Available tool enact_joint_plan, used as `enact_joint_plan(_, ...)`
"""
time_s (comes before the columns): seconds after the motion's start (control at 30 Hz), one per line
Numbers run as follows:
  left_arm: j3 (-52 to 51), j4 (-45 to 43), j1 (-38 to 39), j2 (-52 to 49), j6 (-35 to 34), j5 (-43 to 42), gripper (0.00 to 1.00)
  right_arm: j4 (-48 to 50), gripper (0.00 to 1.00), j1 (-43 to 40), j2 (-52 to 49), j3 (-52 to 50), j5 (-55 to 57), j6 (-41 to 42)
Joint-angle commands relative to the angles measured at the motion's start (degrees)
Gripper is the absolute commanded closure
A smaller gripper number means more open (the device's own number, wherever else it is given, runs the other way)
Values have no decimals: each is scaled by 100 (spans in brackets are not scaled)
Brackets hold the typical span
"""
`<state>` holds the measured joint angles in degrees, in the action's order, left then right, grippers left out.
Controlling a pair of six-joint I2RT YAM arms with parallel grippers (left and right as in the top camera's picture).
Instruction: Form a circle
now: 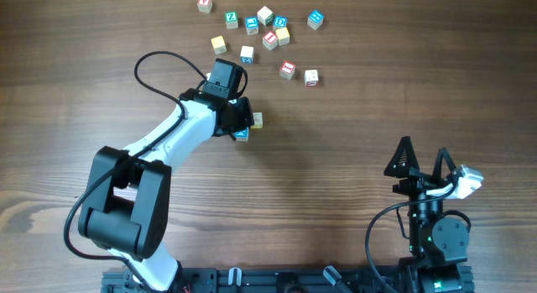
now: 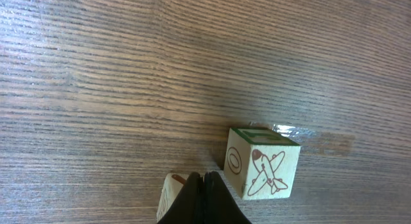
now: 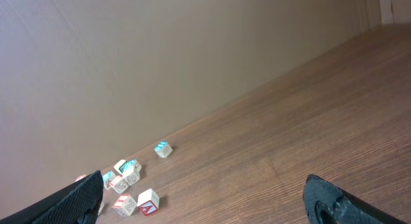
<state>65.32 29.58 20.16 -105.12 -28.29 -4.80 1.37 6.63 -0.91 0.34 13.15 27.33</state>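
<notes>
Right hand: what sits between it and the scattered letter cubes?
Nothing but bare wooden table between the open right hand and the scattered letter cubes. Overhead shows it; the right wrist view agrees.

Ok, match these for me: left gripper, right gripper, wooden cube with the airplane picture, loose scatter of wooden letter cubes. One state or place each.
1 left gripper
2 right gripper
3 wooden cube with the airplane picture
4 loose scatter of wooden letter cubes

A open, empty
B top of the overhead view
C shut
D just beside the shut gripper

Pairs: 1-C, 2-A, 3-D, 4-B
</notes>
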Motion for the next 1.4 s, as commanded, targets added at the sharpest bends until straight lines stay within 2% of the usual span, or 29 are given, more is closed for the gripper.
enact_joint_plan(0.0, 52, 26, 24, -37, 90, -122, 96, 22, 0, -22, 11, -2, 37, 24)
enact_joint_plan(0.57, 52, 83, 24, -37, 90, -223, 96, 22, 0, -22, 11, -2, 37, 22)
enact_joint_plan(0.87, 76, -317, -111, 98, 85, -216, 96, 22, 0, -22, 11, -2, 37, 24)
enact_joint_plan(1.1, 76, 417, -522, 413, -90, 39, 96, 22, 0, -22, 11, -2, 37, 24)
enact_joint_plan(1.27, 28, 1305, -601, 417, -85, -170, 96, 22, 0, -22, 11, -2, 37, 24)
enact_joint_plan(1.37, -195, 1325, -511, 413, -94, -269, 96, 22, 0, -22, 11, -2, 37, 22)
